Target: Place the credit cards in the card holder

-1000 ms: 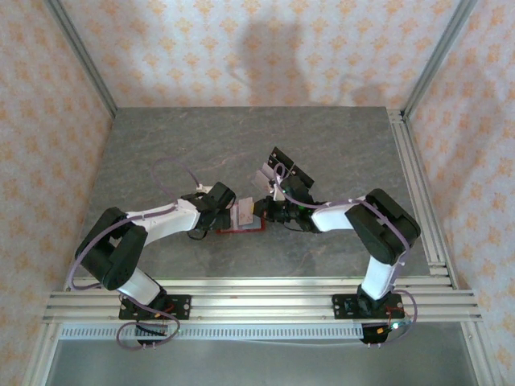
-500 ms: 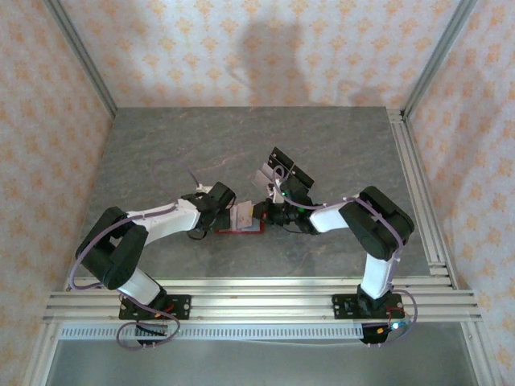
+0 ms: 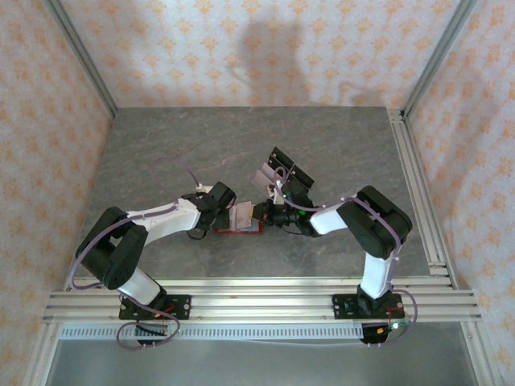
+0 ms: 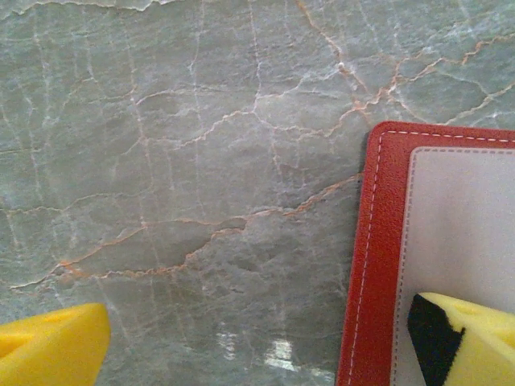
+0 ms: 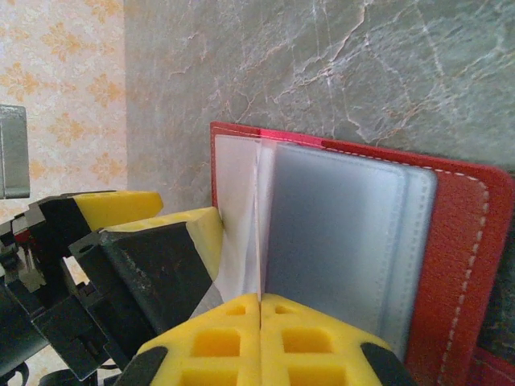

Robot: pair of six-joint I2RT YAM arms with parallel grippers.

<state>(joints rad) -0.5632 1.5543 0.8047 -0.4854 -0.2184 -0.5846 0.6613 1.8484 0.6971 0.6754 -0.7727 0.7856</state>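
The red card holder (image 3: 251, 229) lies open on the table between both arms, pale inside up (image 5: 354, 233). My right gripper (image 5: 260, 312) is shut on a thin pale credit card (image 5: 259, 201), held on edge over the holder's inside, near its fold. My left gripper (image 4: 257, 354) is open and straddles the holder's left edge (image 4: 374, 241). One yellow fingertip (image 4: 475, 342) rests on the pale lining, the other (image 4: 48, 350) hangs over bare table. In the top view the card (image 3: 241, 214) stands between the left gripper (image 3: 228, 214) and the right gripper (image 3: 258, 214).
A clear rack with black cards (image 3: 282, 172) stands just behind the right wrist. Aluminium rails (image 3: 418, 193) run along the table's right side and patterned walls (image 3: 48, 121) close it in. Open marble surface (image 3: 177, 145) lies to the back left.
The right arm's elbow has shifted slightly left and the card has edged closer over the holder. The left arm has hardly moved.
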